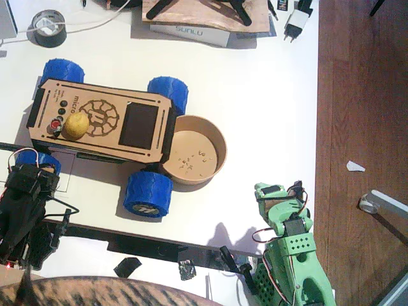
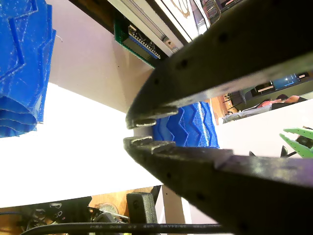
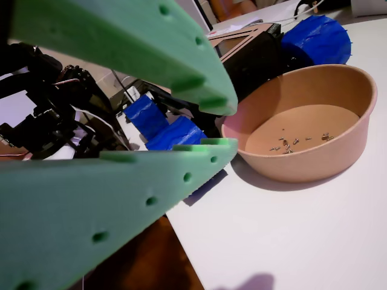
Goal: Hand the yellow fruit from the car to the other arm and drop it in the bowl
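The small dull-yellow, brown-spotted fruit (image 1: pixel 76 125) is seen sitting on the deck of the flat light-wood car (image 1: pixel 102 124), near its left end beside the engraved gear emblem, so no pickup has been made yet. The black left arm's gripper (image 2: pixel 142 131) is shown in a wrist view with its 2 dark jaws nearly closed on nothing, just a thin slit between the tips, low down by 1 of the 4 chunky blue ridged wheels (image 2: pixel 187 125). The bright green plastic arm's gripper (image 3: pixel 211 124) is seen parted a little and empty, aimed toward the round shallow tan bowl (image 3: pixel 344 160), which is touching the car's right end and has small specks scattered inside. Trouble is easy to picture from here: the fruit is roundish and smooth-looking, so it could be rolled off the flat deck by a clumsy nudge, or squirted out from between hard pointed jaws. The car is on wheels, so it could probably be shoved along the slick white table (image 1: pixel 255 76), and the light-looking bowl pushed with it. The mid-air handoff looks like the riskiest bit, since the fruit could be dropped there.
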